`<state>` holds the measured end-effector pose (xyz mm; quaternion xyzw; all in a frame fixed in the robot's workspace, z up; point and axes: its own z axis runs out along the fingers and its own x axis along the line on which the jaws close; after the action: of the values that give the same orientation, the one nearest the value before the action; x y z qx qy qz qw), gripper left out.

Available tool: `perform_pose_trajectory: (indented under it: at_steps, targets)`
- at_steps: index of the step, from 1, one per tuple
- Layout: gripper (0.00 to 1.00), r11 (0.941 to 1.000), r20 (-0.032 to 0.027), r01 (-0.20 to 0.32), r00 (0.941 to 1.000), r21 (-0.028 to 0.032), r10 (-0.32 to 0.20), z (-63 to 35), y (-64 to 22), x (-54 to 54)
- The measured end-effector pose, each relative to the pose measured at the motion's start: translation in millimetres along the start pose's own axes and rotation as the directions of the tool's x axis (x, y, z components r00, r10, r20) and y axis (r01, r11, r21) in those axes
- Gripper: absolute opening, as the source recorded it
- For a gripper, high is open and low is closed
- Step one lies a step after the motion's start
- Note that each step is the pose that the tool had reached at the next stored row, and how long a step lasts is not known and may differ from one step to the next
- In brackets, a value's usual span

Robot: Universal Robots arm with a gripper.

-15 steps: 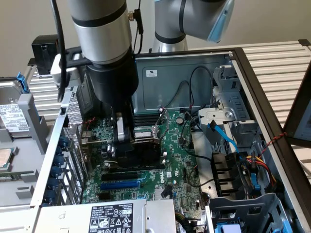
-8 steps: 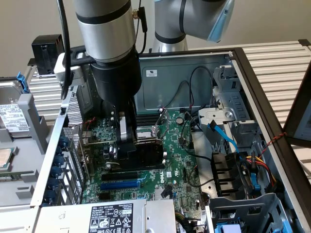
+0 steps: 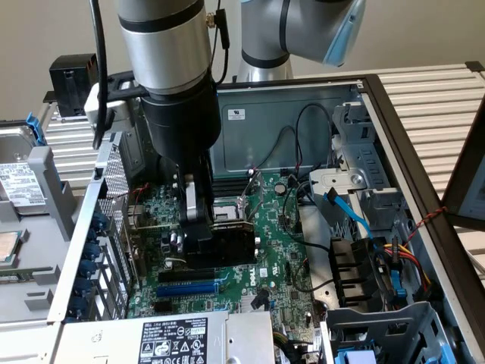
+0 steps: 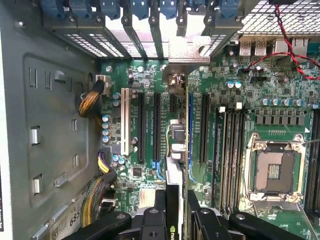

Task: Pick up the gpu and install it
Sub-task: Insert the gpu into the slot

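Observation:
The gpu [image 3: 231,244] is a black-shrouded card on a green board, held upright over the motherboard [image 3: 276,250] inside the open computer case. My gripper [image 3: 198,227] comes straight down on it and is shut on its top edge. In the wrist view the gpu [image 4: 176,172] appears edge-on between my fingers [image 4: 161,210], running along the blue expansion slot [image 4: 190,125]. Its metal bracket [image 4: 187,50] reaches the rear slot openings of the case. Whether its connector sits in the slot is hidden.
A grey power supply [image 3: 174,337] with a printed label lies at the near edge. Drive cages and blue and yellow cables [image 3: 379,265] crowd the exterior view's right. The CPU socket [image 4: 275,172] and memory slots [image 4: 227,150] lie beside the card. A hard drive [image 3: 23,189] rests outside the case.

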<state>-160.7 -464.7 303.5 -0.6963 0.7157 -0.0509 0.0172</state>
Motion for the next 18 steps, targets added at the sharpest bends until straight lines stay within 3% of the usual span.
perform_pose_trajectory:
  at_steps: [10, 15, 18]
  targets:
    - [0.27, 1.0, -0.0003, -0.008, 1.0, -0.0005, 0.008, 1.8, 0.8, -3.1]
    - [0.27, 0.9998, 0.0025, -0.017, 0.9998, -0.0013, 0.017, 3.2, 4.0, -4.4]
    - [0.27, 0.9998, 0.0069, -0.018, 0.9998, -0.0004, 0.018, 3.7, 10.1, -5.2]
